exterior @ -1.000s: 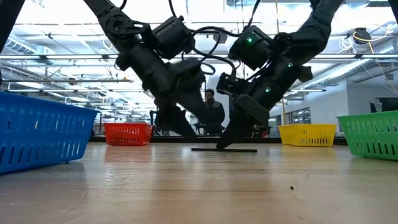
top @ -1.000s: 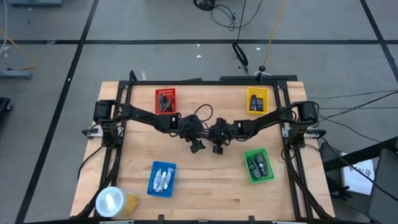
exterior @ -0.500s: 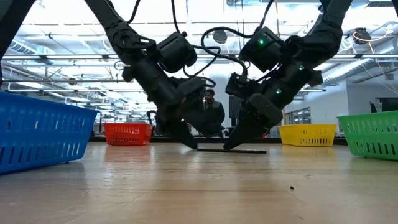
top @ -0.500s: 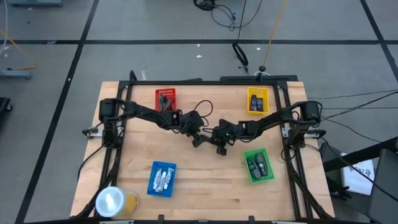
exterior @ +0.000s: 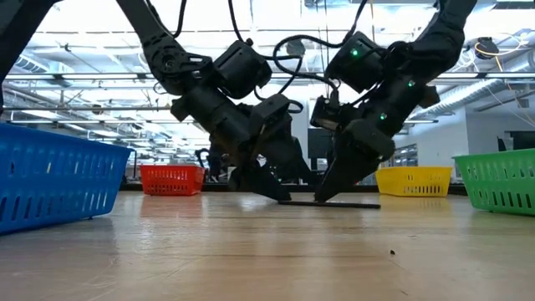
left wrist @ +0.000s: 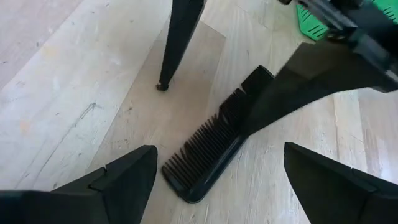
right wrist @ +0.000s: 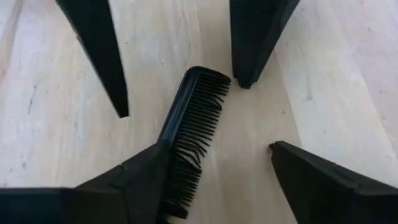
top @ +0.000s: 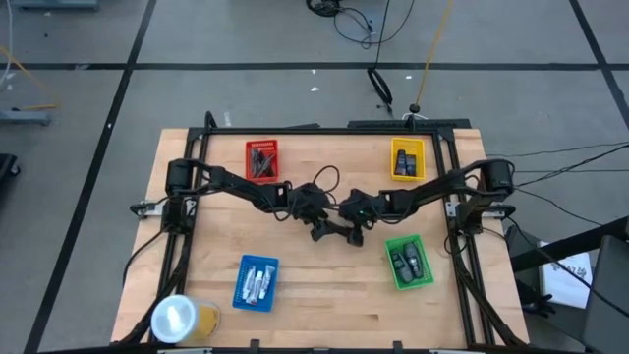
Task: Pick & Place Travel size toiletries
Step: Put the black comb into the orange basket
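A black comb (left wrist: 208,152) lies flat on the wooden table near its middle, between my two grippers (top: 338,233). My left gripper (left wrist: 219,149) is open, its fingers standing on either side of the comb's one end without touching it. My right gripper (right wrist: 217,146) is open over the comb's other end (right wrist: 186,155). In the low view the comb (exterior: 330,203) is a thin dark strip under both grippers, the left (exterior: 272,191) and the right (exterior: 328,194). My right gripper has one finger (right wrist: 134,180) over the back of the comb at its end (left wrist: 264,84), slanting down from the table's right. That finger hides the spot, so I cannot tell whether it touches the comb. The comb rests flat on the table.
Four trays stand around the middle: red (top: 261,159) far left, yellow (top: 407,159) far right, green (top: 408,262) near right with dark oval pieces, blue (top: 257,283) near left with white tubes. A yellowish roll (top: 182,318) stands at the near left corner.
My right gripper has opened, let go of the comb's end and risen a little. My left gripper has come down toward the table and closer to the comb, staying open. The comb has slid a little toward the table's right edge and lies flat.
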